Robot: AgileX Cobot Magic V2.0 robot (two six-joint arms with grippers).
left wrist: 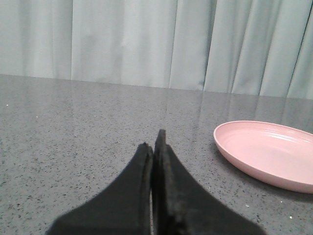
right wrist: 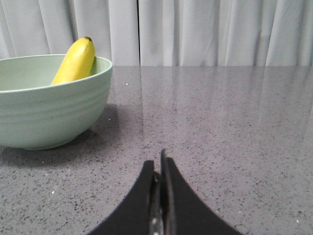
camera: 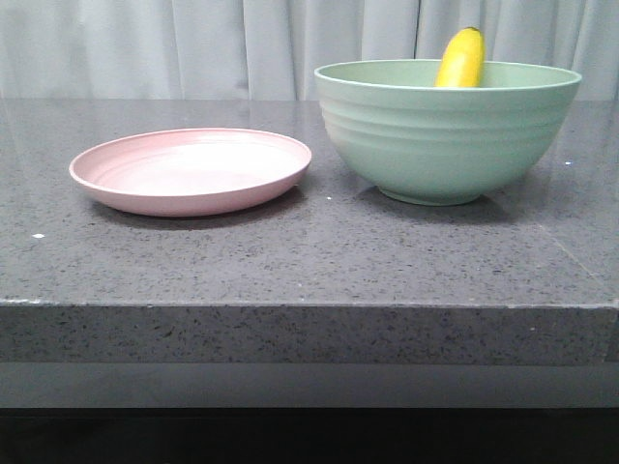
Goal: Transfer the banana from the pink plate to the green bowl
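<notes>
The banana (camera: 461, 59) stands inside the green bowl (camera: 447, 140) at the right, leaning on the far rim, its tip above the rim. It shows the same way in the right wrist view: banana (right wrist: 76, 62), bowl (right wrist: 51, 117). The pink plate (camera: 191, 170) sits empty at the left; it also shows in the left wrist view (left wrist: 271, 154). My left gripper (left wrist: 153, 142) is shut and empty, low over the table beside the plate. My right gripper (right wrist: 158, 161) is shut and empty, low over the table beside the bowl. Neither gripper shows in the front view.
The plate and bowl rest on a dark grey speckled stone table (camera: 319, 251) with its front edge near the camera. A pale curtain (camera: 193, 43) hangs behind the table.
</notes>
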